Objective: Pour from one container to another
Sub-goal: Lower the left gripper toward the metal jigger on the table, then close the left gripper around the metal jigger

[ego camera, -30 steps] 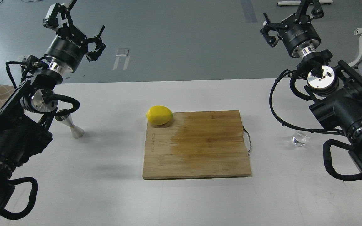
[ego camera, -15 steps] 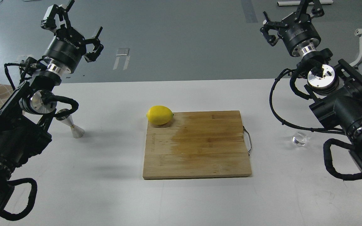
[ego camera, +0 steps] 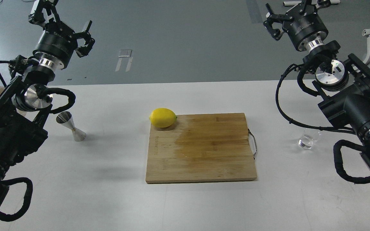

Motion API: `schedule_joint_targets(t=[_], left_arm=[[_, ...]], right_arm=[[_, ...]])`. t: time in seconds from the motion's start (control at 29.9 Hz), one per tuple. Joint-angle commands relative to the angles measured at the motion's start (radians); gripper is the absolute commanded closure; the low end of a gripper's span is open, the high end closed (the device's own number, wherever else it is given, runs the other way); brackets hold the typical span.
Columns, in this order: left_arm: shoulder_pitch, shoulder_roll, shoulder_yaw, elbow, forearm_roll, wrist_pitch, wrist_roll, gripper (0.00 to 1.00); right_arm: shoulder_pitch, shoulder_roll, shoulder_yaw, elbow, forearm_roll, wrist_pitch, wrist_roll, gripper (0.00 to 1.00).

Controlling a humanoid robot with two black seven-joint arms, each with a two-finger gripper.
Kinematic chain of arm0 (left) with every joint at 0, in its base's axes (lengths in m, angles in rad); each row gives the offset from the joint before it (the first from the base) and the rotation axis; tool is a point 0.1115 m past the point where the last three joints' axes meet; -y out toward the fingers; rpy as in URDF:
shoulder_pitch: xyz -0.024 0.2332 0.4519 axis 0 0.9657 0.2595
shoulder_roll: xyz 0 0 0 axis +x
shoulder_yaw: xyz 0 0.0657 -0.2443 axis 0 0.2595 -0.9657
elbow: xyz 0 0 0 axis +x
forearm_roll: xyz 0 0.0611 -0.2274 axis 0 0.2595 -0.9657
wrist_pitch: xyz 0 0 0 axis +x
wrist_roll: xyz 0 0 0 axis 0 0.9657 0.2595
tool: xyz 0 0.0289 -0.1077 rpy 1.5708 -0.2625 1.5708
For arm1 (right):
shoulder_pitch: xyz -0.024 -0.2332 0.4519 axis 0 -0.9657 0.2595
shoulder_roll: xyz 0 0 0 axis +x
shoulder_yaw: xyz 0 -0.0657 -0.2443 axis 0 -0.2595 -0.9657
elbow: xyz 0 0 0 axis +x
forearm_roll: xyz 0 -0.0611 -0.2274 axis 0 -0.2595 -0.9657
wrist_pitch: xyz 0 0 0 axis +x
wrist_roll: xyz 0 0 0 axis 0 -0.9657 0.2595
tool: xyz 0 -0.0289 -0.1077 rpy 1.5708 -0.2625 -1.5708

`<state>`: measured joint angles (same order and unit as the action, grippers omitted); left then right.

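Right now both containers stand upright on the white desk [ego camera: 108, 199], well apart from each other and neither one gripped. The clear glass tumbler [ego camera: 309, 138] is short, with a thick base that catches the light; whether it holds any liquid cannot be told, since the glass looks simply transparent. It sits well below the right gripper [ego camera: 292, 11], partly behind that arm's black cable. The steel jigger [ego camera: 71, 126] is shiny and hourglass-shaped, two cones meeting at a narrow waist, leaning in the view with its open mouth toward the upper left; the inside of that cone looks dark and its contents cannot be made out. It stands well below the left gripper [ego camera: 61, 17], just beside that arm's forearm.

The left gripper is raised above the far edge of the desk, its jaws spread apart and holding nothing. The right gripper is likewise raised, its jaws spread and holding nothing, partly cut off by the top edge of the view.

Between the two containers, and far below both sets of jaws, lies a rectangular bamboo cutting board [ego camera: 204, 154] with a matte grain, a darker wet-looking patch across its middle and a thin metal handle on its right side. A smooth yellow lemon [ego camera: 162, 117] rests at its far left corner.
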<state>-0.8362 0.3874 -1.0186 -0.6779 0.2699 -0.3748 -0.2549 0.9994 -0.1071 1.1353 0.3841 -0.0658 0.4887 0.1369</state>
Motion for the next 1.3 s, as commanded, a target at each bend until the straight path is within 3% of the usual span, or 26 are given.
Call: schedule_joint_targets(t=[0.0,0.13,0.87,1.04,1.17,1.27], left_arm=[[0.002,0.002,0.0,-0.002,0.0,-0.003,-0.017,0.01],[0.016,-0.002,0.002,-0.018,0.002,-0.016,-0.067,0.01],[0.016,0.019,0.035,-0.086,0.002,-0.015,-0.07,0.01],[0.028,0.099,0.1,-0.172,0.089,-0.023,-0.081,0.01],[0.055,0.215,0.12,-0.326,0.369,-0.029,-0.145,0.01],[0.081,0.289,0.12,-0.414,0.496,-0.029,-0.152,0.01]], right_arm=[[-0.007,0.0,-0.002,-0.005,0.0,0.0,0.013,0.0],[-0.035,0.007,0.001,-0.004,0.0,0.0,0.024,0.0],[-0.036,0.01,0.008,-0.004,-0.002,0.0,0.033,0.0],[-0.033,0.007,0.009,-0.004,-0.002,0.0,0.033,0.0],[-0.032,0.003,0.008,-0.004,-0.003,0.0,0.033,0.0],[-0.03,0.001,0.008,-0.002,-0.003,0.0,0.033,0.0]])
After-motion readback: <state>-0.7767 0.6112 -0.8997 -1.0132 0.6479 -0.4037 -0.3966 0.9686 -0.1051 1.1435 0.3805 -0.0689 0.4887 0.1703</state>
